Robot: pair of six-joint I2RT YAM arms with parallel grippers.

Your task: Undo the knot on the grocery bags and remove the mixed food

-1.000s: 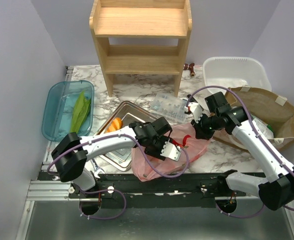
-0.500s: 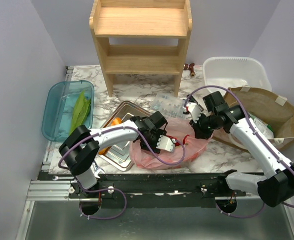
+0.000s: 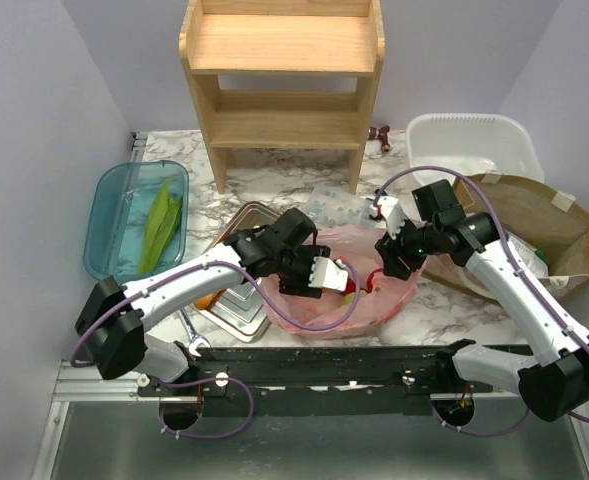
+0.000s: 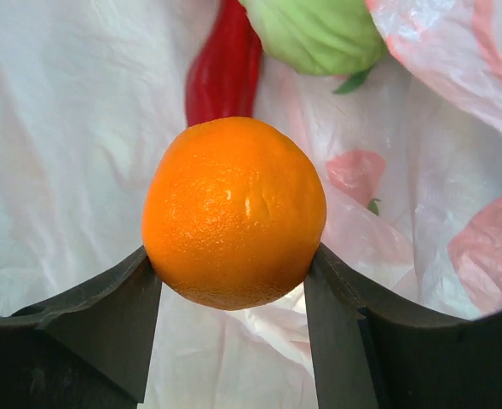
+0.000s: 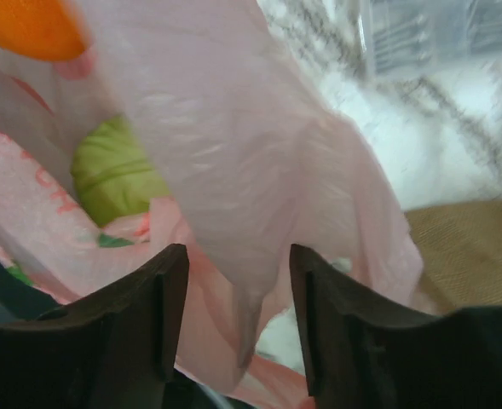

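Observation:
The pink grocery bag (image 3: pixel 304 310) lies open at the table's near middle; its knot is out of view. Inside, my left gripper (image 4: pixel 232 256) is shut on an orange (image 4: pixel 233 211), both fingers pressed against its sides. Beyond it lie a red pepper (image 4: pixel 225 68) and a pale-green cabbage (image 4: pixel 319 34). From above, the left gripper (image 3: pixel 326 275) sits in the bag's mouth. My right gripper (image 3: pixel 392 258) is at the bag's right rim, open. A fold of the pink film (image 5: pixel 233 153) hangs loose between its fingers. The right wrist view also catches the cabbage (image 5: pixel 114 170).
A steel tray (image 3: pixel 249 215) lies left of the bag, under the left arm. A blue tub (image 3: pixel 114 200) holding a green leaf stands far left. At the back are a wooden shelf (image 3: pixel 284 80), a clear plastic box (image 3: pixel 334 203), a white bin (image 3: pixel 469 145) and a brown sack (image 3: pixel 534 225).
My left gripper has risen a little with the orange. The right gripper's jaws have parted, freeing the bag's rim. The bag has spread wider.

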